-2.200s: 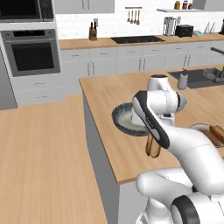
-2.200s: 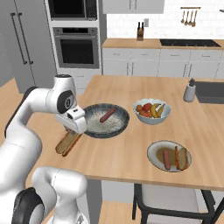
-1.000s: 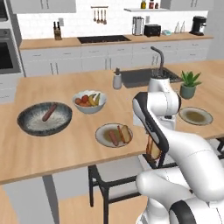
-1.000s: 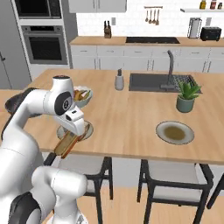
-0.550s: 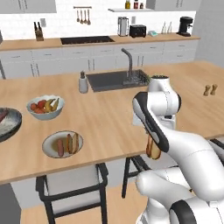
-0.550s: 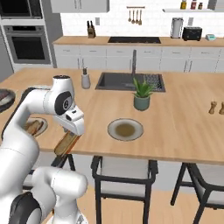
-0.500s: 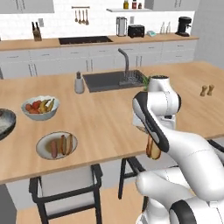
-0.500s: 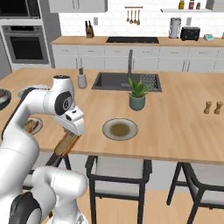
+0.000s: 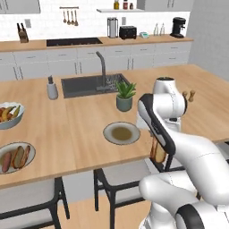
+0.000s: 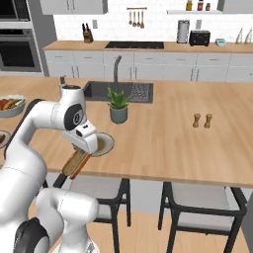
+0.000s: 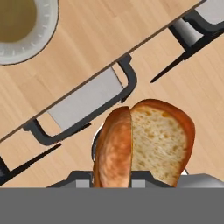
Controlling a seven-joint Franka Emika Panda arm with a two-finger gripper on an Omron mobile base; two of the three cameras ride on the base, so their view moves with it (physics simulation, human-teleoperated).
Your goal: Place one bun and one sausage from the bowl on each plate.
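Sink (image 9: pixel 91 85) set in island counter (image 9: pixel 80 129). Potted plant (image 9: pixel 125 95) just beside sink. Fruit bowl (image 9: pixel 7 115) well left of sink. Salt and pepper shakers (image 10: pixel 203 120) well right of sink.

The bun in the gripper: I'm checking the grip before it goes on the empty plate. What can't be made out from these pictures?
- Fingertips: hand view, covered by the bun; contact unseen.
- Bun: left base view, upper part hidden behind the arm's forearm.
- Gripper: right base view, jaws too small to read against the bun.
- Empty plate: hand view, cut off by the top and left edges.
- Filled plate: left base view, clipped by the left edge.
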